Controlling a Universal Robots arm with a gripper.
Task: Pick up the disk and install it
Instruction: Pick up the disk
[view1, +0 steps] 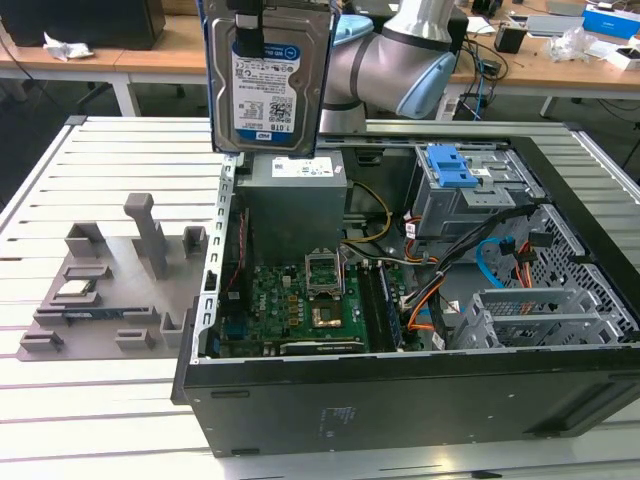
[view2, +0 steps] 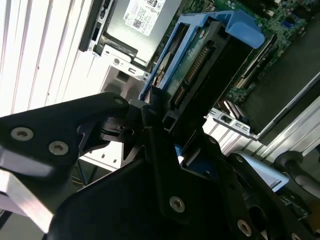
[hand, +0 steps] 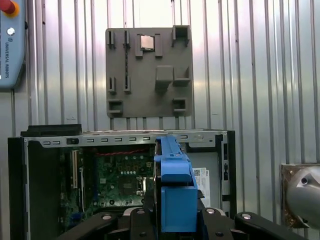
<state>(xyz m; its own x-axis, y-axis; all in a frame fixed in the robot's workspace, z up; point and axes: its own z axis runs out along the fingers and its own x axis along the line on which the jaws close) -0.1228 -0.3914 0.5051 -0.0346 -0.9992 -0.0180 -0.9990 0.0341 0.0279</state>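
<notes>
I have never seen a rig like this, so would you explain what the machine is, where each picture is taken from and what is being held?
The machine is a grey and light-blue robot arm. The exterior view comes from a camera off the arm; both wrist views come from cameras riding on it, looking down past its black jaws. On the white slatted metal table lie an open black desktop computer case, with a green circuit board inside, and a grey plastic fixture plate. The jaws are shut on a flat silver rectangular disk with a bright blue plastic frame, held upright over the case.
</notes>
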